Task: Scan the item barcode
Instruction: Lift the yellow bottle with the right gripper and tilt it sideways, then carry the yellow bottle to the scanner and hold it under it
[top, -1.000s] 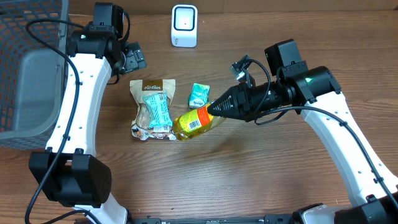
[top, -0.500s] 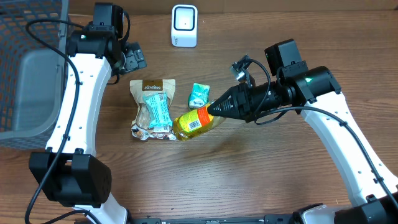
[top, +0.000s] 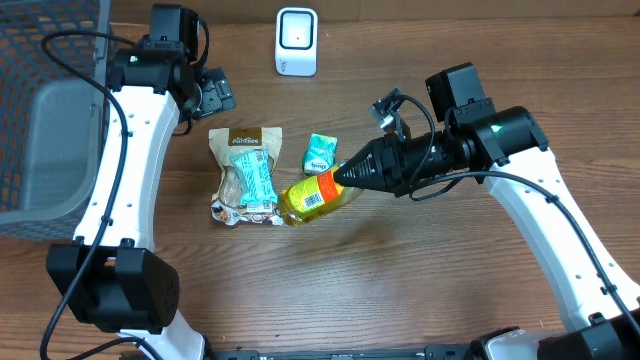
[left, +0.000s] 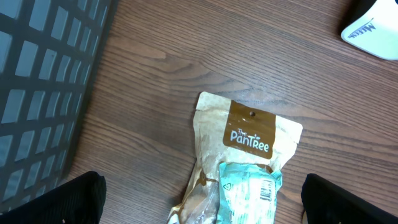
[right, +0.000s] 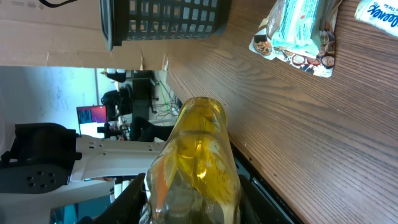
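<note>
The right gripper (top: 347, 176) has its jaws partly closed on one end of the yellow bottle (top: 310, 198). The bottle is held tilted just right of the pouch (top: 245, 175), which lies on the surface (top: 400, 280). The left gripper (top: 214, 95), jaws spread wide and empty, hovers just beyond the pouch's top left corner. The scanner (top: 296, 41) stands well behind the pouch.

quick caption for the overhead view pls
Right gripper holds a yellow bottle beside a snack pouch and small teal packet; left gripper open, white scanner beyond.
</note>
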